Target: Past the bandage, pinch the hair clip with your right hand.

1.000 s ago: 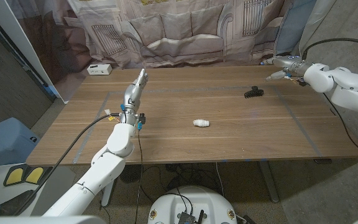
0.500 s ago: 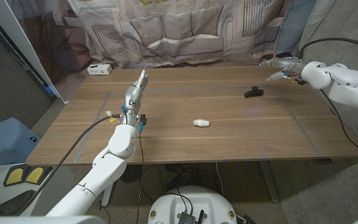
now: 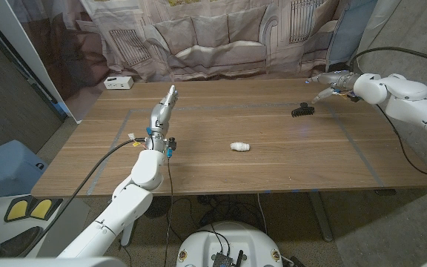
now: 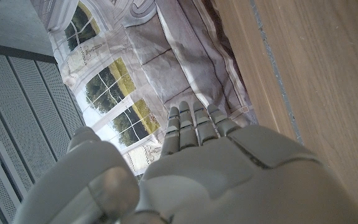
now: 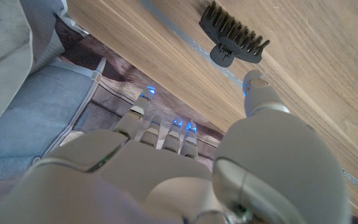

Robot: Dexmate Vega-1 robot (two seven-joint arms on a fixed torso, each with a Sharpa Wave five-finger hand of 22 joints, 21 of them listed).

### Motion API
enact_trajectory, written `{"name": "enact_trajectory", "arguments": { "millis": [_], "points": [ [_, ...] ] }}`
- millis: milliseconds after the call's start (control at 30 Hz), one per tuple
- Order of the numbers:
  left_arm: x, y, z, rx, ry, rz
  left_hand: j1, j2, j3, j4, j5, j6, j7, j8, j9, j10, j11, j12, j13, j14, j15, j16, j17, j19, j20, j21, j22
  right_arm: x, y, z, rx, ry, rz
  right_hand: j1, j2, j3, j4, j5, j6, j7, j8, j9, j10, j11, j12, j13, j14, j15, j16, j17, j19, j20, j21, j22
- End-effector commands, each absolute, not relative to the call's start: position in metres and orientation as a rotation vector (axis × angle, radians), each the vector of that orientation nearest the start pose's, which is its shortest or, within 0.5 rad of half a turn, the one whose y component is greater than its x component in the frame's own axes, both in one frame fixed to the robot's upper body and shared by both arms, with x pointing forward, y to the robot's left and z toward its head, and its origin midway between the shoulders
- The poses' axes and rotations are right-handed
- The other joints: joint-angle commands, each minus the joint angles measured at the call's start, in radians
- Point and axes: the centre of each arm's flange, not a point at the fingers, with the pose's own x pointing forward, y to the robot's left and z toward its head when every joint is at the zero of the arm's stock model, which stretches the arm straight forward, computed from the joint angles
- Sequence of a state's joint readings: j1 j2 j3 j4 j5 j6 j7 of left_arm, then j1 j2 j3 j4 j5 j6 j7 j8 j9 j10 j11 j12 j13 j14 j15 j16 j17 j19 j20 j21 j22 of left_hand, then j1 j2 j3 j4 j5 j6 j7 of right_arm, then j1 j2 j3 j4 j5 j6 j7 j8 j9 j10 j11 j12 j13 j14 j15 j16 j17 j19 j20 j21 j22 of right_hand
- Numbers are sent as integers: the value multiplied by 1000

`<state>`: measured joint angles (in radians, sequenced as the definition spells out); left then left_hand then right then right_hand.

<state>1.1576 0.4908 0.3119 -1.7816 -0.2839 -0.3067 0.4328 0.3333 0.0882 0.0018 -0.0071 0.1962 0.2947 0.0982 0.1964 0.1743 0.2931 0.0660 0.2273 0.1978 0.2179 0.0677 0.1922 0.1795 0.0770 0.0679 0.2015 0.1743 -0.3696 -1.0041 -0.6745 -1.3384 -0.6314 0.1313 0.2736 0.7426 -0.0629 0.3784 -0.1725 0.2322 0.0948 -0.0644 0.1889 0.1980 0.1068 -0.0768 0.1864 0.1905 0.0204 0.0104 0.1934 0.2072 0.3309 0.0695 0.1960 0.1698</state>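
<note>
A black toothed hair clip [image 3: 302, 110] lies on the wooden table [image 3: 273, 170] toward the far right. A small white bandage roll [image 3: 239, 147] lies near the table's middle, nearer to me than the clip. My right hand [image 3: 332, 83] hovers just behind and to the right of the clip, fingers spread and holding nothing. In the right wrist view the thumb tip [image 5: 254, 82] sits close beside the clip [image 5: 234, 38] without touching it. My left hand [image 3: 164, 106] stands over the table's left part, fingers straight and together, holding nothing [image 4: 197, 168].
A white box [image 3: 118, 82] sits at the table's far left corner. A printed curtain [image 3: 221, 37] hangs behind the table. Faint tape lines [image 3: 362, 152] mark out a rectangle on the tabletop. A cable [image 3: 102, 159] runs along my left arm.
My right hand has moved left and a little lower, closing in on the hair clip. The left hand has stayed where it was.
</note>
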Motion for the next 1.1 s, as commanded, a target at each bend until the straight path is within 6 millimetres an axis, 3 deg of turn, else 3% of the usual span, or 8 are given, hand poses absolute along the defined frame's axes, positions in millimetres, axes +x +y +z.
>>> {"name": "enact_trajectory", "arguments": {
  "millis": [33,400,700,1100],
  "points": [
    [541,240,-42,14,-807,50,-4,2,-4,-1,-3,11,0,-1,6,3,0,-2,2,1,0,-1,1,-8,8,1,5,651,-391,135,-1892,-241,15,21,0,9,0,4,10,-6,10,3,7,-1,8,3,15,-3,11,2,16,-1,8,5],
    [543,239,-43,10,-804,46,-5,2,-4,-2,-3,12,0,-2,6,4,0,-3,2,1,-1,-1,1,-9,9,-1,5,656,-384,139,-1902,-198,22,45,3,24,-1,6,48,-19,25,4,37,-8,22,3,23,-5,13,3,22,0,7,5],
    [544,238,-46,9,-792,48,-6,2,-4,-2,-3,14,-1,-2,6,4,-1,-3,2,1,0,-2,1,-10,9,-1,5,664,-384,139,-1883,-170,28,73,4,39,-2,8,86,-40,39,4,73,-32,32,2,45,-8,19,4,29,3,8,5],
    [546,237,-47,15,-778,45,-6,3,-4,-3,-2,18,-1,-1,6,7,-2,-3,2,2,0,-1,1,-9,13,-1,5,674,-384,139,-1843,-117,72,85,-5,45,1,8,81,-53,34,4,94,-32,36,3,69,-11,24,4,47,6,11,5]
  ]
}}
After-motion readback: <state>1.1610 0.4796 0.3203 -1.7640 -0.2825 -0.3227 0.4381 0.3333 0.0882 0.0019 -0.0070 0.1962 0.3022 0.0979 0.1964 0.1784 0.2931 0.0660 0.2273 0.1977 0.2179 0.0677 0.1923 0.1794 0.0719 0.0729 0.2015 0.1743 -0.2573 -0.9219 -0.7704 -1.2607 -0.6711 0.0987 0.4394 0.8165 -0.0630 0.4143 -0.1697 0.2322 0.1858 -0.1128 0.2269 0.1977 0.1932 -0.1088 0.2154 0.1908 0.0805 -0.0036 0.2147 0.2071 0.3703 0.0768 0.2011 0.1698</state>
